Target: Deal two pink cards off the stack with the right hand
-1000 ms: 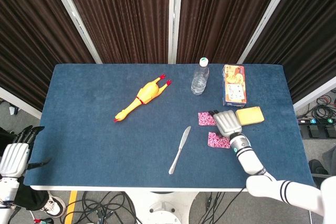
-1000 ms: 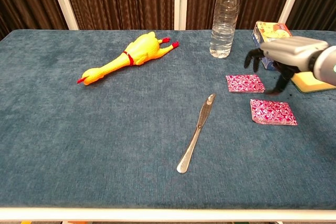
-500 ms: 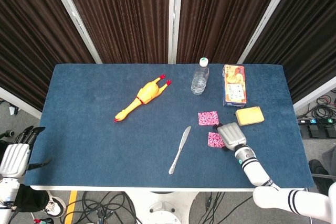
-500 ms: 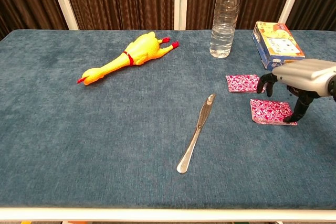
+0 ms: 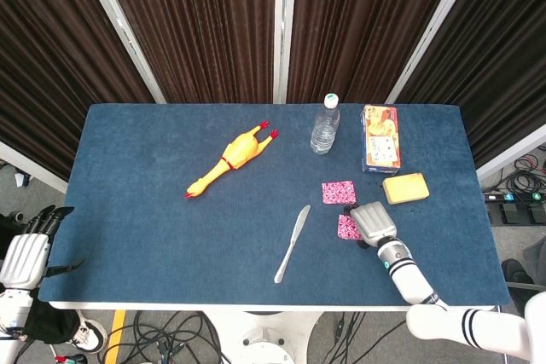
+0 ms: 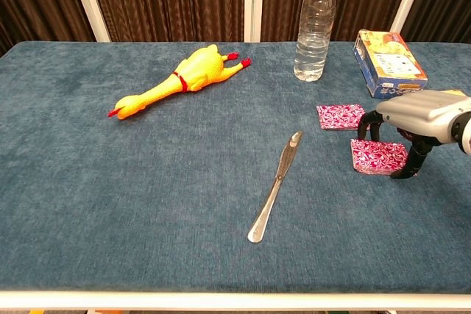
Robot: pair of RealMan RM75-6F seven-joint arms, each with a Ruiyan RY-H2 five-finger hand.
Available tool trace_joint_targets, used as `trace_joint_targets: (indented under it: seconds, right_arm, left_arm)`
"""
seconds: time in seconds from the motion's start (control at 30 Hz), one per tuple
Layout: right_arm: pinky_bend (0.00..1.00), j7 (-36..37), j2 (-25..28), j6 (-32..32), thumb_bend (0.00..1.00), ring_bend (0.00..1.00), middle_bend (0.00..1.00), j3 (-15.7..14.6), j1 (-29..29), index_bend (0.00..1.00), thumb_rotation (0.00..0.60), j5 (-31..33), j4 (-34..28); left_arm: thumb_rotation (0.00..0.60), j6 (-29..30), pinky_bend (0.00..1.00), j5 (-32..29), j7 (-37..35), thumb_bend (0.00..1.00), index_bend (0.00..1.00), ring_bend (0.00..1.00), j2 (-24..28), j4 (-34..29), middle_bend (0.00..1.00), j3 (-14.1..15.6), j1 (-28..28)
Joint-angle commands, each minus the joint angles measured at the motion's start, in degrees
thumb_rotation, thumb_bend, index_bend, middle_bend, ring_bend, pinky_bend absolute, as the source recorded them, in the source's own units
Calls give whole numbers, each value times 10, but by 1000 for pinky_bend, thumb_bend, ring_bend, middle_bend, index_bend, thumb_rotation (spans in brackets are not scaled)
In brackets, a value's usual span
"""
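- The right hand (image 6: pixel 416 119) sits over the pink card stack (image 6: pixel 378 156) at the right side of the blue worktop (image 6: pixel 147 182); its dark fingers (image 6: pixel 366 128) curl down around the stack, one at the stack's 10 o'clock corner, another touching down at its 4 o'clock corner.
- Whether those fingers actually pinch a card cannot be told from either view; in the head view the hand (image 5: pixel 374 222) hides most of the stack (image 5: pixel 346 227).
- One dealt pink card (image 6: pixel 341 116) lies flat at 11 o'clock of the stack, near it and apart from it.
- The left hand (image 5: pixel 26 253) hangs off the worktop's left edge at about 8 o'clock, fingers spread, holding nothing.
- A butter knife (image 6: pixel 276 185) lies at 9 o'clock of the stack, blade tip toward 12 o'clock.
- A rubber chicken (image 6: pixel 180 79) lies on its side toward the worktop's far left half.
- A clear water bottle (image 6: pixel 314 23) stands upright at 12 o'clock of the dealt card.
- A printed box (image 6: pixel 388 62) lies at 3 o'clock of the bottle, and a yellow sponge (image 5: pixel 405 187) lies at 5 o'clock of the box.
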Motion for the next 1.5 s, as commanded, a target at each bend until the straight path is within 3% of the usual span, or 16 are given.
trace_joint_targets:
  seconds: [0.03, 1.03, 1.27, 1.5]
  right_arm:
    - [911, 0, -3, 4, 89, 804, 345, 1, 0, 306, 600, -1, 3]
    - [911, 5, -11, 16, 111, 809, 435, 6, -6, 401, 600, -12, 6]
    - [911, 10, 4, 27, 113, 809, 441, 8, -10, 407, 600, -24, -17]
    - [911, -3, 25, 53, 113, 809, 443, -13, -25, 409, 600, -56, -69]
  left_arm:
    - [600, 0, 181, 0, 0, 32, 145, 64, 0, 1, 154, 0, 0]
    - [600, -1, 180, 0, -4, 31, 145, 64, 0, 3, 154, 1, 0]
    - [600, -1, 180, 1, -4, 31, 145, 64, 0, 3, 154, 1, 0]
    - [600, -2, 180, 1, -1, 31, 145, 64, 0, 1, 154, 0, -1]
